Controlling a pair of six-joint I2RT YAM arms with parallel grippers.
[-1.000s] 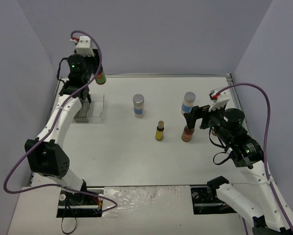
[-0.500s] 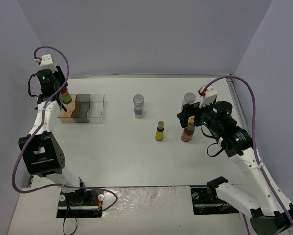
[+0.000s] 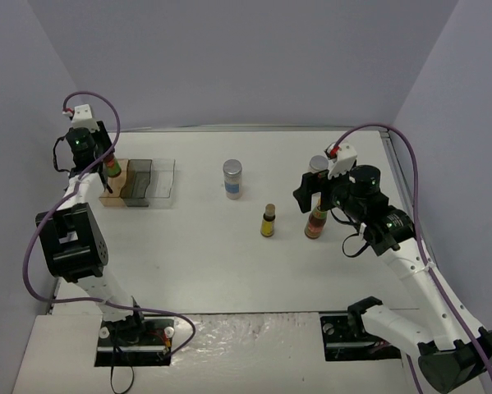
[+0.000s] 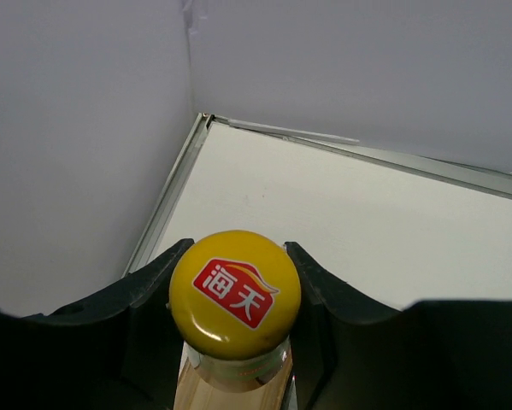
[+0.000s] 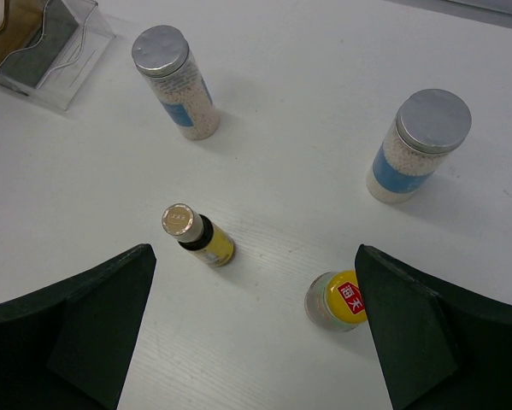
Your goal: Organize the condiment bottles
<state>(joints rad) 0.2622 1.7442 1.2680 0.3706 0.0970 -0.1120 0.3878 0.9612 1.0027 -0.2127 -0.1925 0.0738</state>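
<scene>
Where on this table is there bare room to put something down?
Widest: the near table strip by the arm bases. Also the gap between the rack and the middle jar. Crowded: right of centre, where the tiny bottle, red-labelled bottle and second jar cluster by the open right gripper, and the rack's corner, where the left gripper holds the fifth bottle.

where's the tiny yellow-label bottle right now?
Top view: the tiny yellow-labelled bottle stands mid-table, between the silver-lidded jar behind it to the left and the red-labelled bottle to its right.
</scene>
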